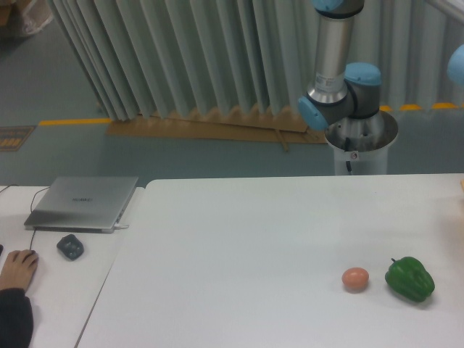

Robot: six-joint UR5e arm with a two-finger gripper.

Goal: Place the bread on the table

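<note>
Nearest the camera, a pink egg [355, 278] and a green pepper [410, 278] lie on the white bench [239, 246]. Behind it stands the arm's base [360, 134]. The gripper is out of frame, its state undeterminable. The bread is not visible, so its bearing from the gripper cannot be established.

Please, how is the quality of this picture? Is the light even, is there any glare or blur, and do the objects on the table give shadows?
In the camera view the light is soft and even; no glare on the table. The egg and green bell pepper cast only faint shadows. The whole image is slightly soft. The claw is out of frame.
</note>
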